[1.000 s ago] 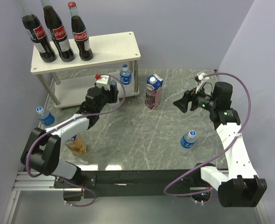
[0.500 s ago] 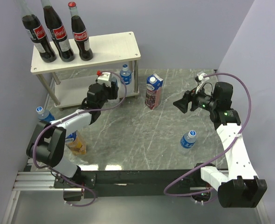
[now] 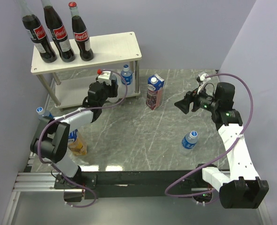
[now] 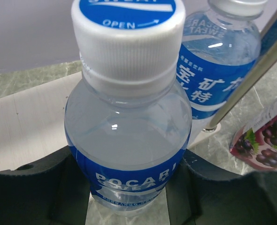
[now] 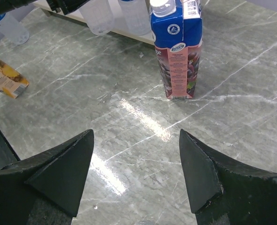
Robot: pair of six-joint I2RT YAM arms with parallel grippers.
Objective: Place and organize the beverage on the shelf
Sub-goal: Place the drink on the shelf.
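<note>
My left gripper is shut on a small blue-labelled water bottle, holding it upright at the front edge of the shelf's lower board. A second water bottle stands at that board's right corner, beside a silver leg. Three cola bottles stand on the left of the shelf's top board. A purple juice carton stands upright on the table. The yellow carton stands upright at the near left. My right gripper hangs open and empty, facing the purple carton.
One more water bottle stands on the marble table at the near right, below my right gripper. Another water bottle sits at the far left by the wall. Purple walls close in the left, back and right sides.
My left gripper has carried its water bottle forward, closer to the shelf's lower board. The right arm has not moved.
</note>
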